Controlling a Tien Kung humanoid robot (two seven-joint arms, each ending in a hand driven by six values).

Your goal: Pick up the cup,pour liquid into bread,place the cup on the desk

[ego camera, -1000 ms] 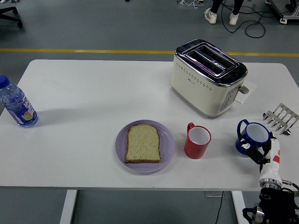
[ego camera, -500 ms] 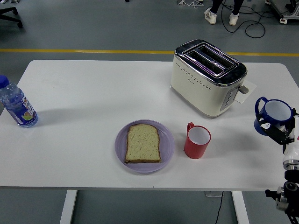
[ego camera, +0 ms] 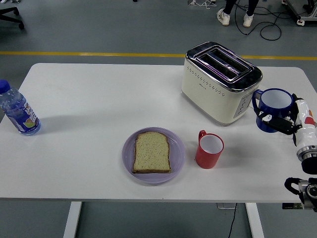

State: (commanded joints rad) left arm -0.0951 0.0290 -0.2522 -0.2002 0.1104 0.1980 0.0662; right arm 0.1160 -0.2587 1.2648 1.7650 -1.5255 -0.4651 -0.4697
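Note:
A blue cup (ego camera: 274, 105) with a white inside hangs upright above the table's right side, just right of the toaster. My right hand (ego camera: 285, 123) is shut on it from the right, fingers wrapped round its lower wall. A slice of bread (ego camera: 152, 152) lies on a lilac plate (ego camera: 177, 157) near the table's front middle. A red cup (ego camera: 209, 149) stands upright just right of the plate, handle to the left. My left hand does not show.
A cream and chrome toaster (ego camera: 220, 82) stands at the back right, a white paper beside it. A water bottle (ego camera: 17, 111) with a blue cap stands at the left edge. A person's legs show on the floor beyond the table.
My right hand has lifted the blue cup from the table's front right, raising it and carrying it toward the toaster. The metal rack it stood beside is no longer seen.

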